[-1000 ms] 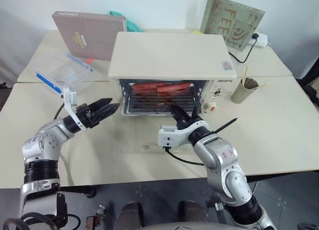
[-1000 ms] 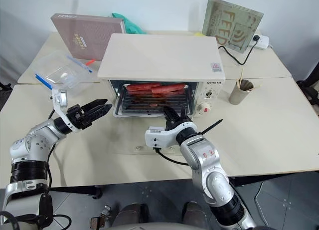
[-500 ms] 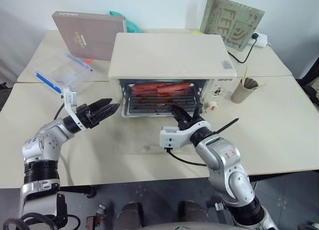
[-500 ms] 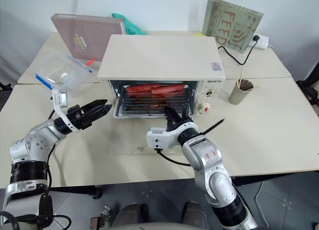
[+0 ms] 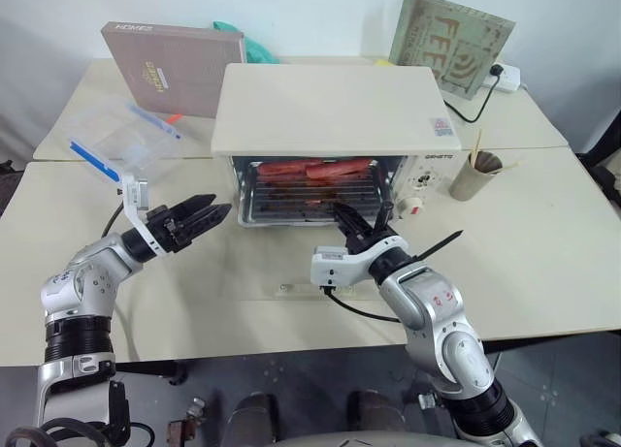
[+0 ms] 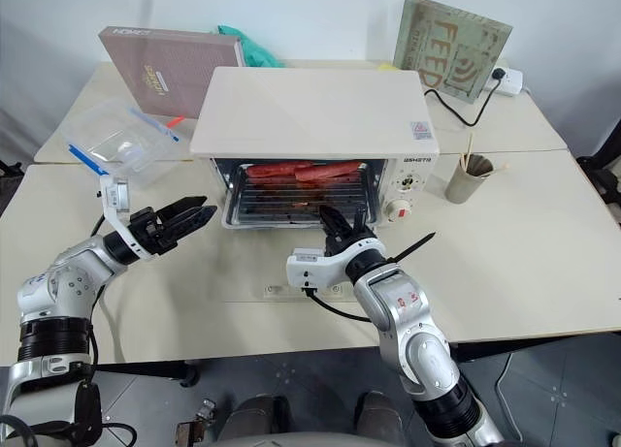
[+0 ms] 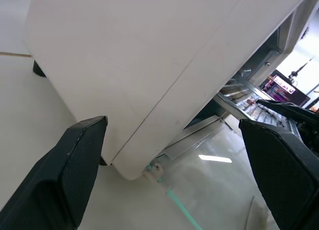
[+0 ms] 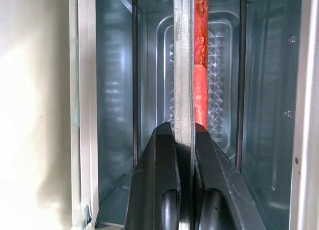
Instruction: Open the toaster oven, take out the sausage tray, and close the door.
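The cream-white toaster oven (image 5: 335,108) stands mid-table with its glass door (image 5: 277,265) folded down flat onto the tabletop. Inside, the silver sausage tray (image 5: 303,197) holds red sausages (image 5: 312,169). My right gripper (image 5: 347,217) reaches over the lowered door and is shut on the tray's front rim (image 8: 183,65); in the right wrist view the rim runs edge-on between the fingers, with a sausage (image 8: 201,55) beside it. My left gripper (image 5: 215,212) hovers open beside the oven's left wall (image 7: 124,65), touching nothing.
A clear plastic blue-edged container (image 5: 121,137) and a brown box (image 5: 175,64) sit at the back left. A paper cup with sticks (image 5: 475,175) stands right of the oven. A green board (image 5: 451,40) and power strip (image 5: 506,76) are behind.
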Available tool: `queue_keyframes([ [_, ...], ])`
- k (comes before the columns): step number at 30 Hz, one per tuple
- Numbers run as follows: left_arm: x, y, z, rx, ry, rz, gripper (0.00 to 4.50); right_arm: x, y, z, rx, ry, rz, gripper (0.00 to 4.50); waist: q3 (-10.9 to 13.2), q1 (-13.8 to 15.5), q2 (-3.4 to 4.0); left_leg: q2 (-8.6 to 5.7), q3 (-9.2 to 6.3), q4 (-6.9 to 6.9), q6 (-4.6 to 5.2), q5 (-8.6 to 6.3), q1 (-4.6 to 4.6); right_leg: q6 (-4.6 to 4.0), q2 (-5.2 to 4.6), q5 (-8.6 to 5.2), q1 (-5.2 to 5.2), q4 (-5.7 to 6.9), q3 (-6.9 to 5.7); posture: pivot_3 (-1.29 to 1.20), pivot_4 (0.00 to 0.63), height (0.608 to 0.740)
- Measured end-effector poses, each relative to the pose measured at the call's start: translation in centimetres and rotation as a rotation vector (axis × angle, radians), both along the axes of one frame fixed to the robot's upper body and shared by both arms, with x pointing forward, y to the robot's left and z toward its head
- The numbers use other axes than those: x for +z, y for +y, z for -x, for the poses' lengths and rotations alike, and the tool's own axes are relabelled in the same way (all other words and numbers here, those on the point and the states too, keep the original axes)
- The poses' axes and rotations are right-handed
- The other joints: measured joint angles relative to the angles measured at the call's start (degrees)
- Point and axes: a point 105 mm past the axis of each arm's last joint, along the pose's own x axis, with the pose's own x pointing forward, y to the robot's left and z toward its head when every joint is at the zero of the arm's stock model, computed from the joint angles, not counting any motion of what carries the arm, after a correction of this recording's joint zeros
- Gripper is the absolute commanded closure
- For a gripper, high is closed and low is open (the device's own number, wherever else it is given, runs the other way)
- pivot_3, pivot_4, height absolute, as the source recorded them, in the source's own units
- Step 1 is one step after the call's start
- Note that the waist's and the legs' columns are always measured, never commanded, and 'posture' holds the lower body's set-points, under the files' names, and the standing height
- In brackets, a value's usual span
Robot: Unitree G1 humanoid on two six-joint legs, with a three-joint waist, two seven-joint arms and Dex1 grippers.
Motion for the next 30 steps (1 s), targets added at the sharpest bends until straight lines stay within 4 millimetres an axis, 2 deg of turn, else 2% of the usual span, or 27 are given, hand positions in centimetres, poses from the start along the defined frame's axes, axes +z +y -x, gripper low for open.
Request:
queue_keyframes([
  [9,0.3,-0.1,0.0,-0.001,-0.01,-0.006,0.0,0.1,0.0,1.3,0.018,0.03,-0.035,4.48,0.0,-0.1,0.0,0.0,0.0,-0.01,0.0,0.0,0.0,0.0,0.0,0.0,0.0,0.0,0.0,0.0,0.15,0.74],
  [18,0.3,-0.1,0.0,0.003,-0.01,-0.006,0.0,0.0,0.2,0.6,0.017,0.005,-0.04,4.48,0.0,-0.1,0.0,0.0,-0.01,-0.01,0.0,0.0,0.0,0.0,0.0,0.0,0.0,0.0,-0.01,0.0,0.15,0.74],
  [23,0.4,0.1,0.0,0.009,-0.017,-0.003,0.0,-0.2,0.4,-0.8,0.018,-0.036,-0.025,4.48,0.0,-0.2,0.0,0.01,0.01,0.03,0.0,0.01,0.01,0.0,0.0,0.0,0.0,0.02,0.02,0.0,0.15,0.74],
  [30,0.6,0.2,0.1,0.015,-0.02,0.0,0.0,-0.3,0.3,-0.8,0.035,-0.083,-0.008,4.48,0.0,-0.2,0.01,0.0,0.02,0.0,0.0,0.01,0.0,0.0,0.0,0.0,-0.03,0.02,0.02,0.0,0.15,0.74],
])
